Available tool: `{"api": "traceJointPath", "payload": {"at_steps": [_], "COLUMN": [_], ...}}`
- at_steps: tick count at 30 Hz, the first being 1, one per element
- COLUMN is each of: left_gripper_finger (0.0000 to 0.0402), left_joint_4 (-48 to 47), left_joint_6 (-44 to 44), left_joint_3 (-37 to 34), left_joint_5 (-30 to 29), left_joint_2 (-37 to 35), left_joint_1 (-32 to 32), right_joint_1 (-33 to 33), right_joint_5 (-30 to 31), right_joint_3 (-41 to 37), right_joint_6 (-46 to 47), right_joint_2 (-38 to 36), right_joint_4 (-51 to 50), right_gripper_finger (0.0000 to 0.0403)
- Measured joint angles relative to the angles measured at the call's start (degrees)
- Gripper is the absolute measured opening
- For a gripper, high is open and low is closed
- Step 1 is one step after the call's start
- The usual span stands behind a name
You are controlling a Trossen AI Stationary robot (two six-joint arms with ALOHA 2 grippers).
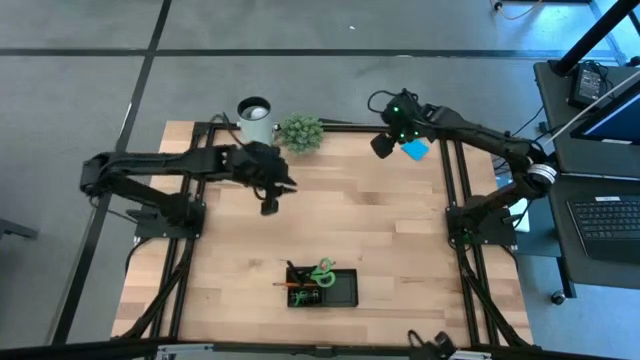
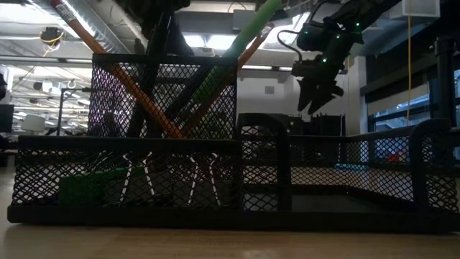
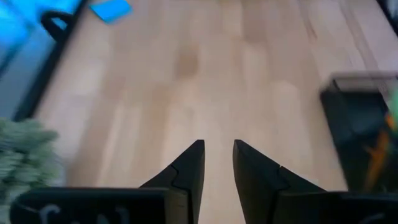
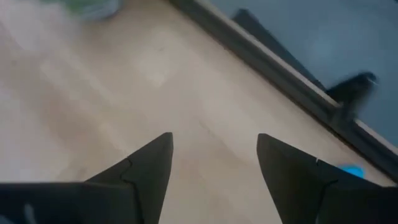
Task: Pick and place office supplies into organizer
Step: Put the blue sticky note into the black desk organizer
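The black mesh organizer [image 1: 340, 292] sits near the table's near edge. It holds green-handled scissors [image 1: 322, 270], orange pencils [image 2: 133, 90], dark pens, and a green eraser [image 2: 90, 188]. The blue sticky-note pad [image 1: 415, 150] lies flat at the table's far right edge and also shows as the pad [image 3: 111, 9] in the left wrist view. My right gripper [image 1: 385, 146] hangs open above the table, just left of the pad, and holds nothing. My left gripper [image 1: 270, 206] hovers over the far-left part of the table. Its fingers [image 3: 217, 158] are a narrow gap apart and empty.
A white cup [image 1: 255, 120] and a small green plant [image 1: 301, 133] stand at the table's far edge, beyond my left gripper. Bare wood lies between the organizer and the far edge. Black frame rails [image 1: 452, 190] run along the table's sides.
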Motion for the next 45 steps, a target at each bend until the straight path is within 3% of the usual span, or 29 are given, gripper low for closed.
{"api": "traceJointPath", "payload": {"at_steps": [6,13,27,45], "left_gripper_finger": [0.0077,0.0079,0.0079,0.0079], "left_joint_4": [17.8,28.3,30.0,30.0], "left_joint_6": [-2.4,-8.9,-8.9,-8.0], "left_joint_3": [-12.7,-19.6,-19.7,-19.7], "left_joint_5": [2.4,1.7,1.3,1.2], "left_joint_2": [-6.0,-6.7,-6.6,-6.5], "left_joint_1": [7.4,12.0,12.8,12.8], "right_joint_1": [-4.9,-11.5,-15.4,-13.0], "right_joint_5": [12.8,13.5,12.8,8.0], "right_joint_3": [0.0,0.0,0.0,0.2], "right_joint_6": [9.8,16.5,16.4,17.0], "right_joint_2": [1.5,5.6,18.7,24.4], "right_joint_4": [-3.3,-5.2,-5.9,-3.3], "right_gripper_finger": [0.0236,0.0236,0.0236,0.0236]}}
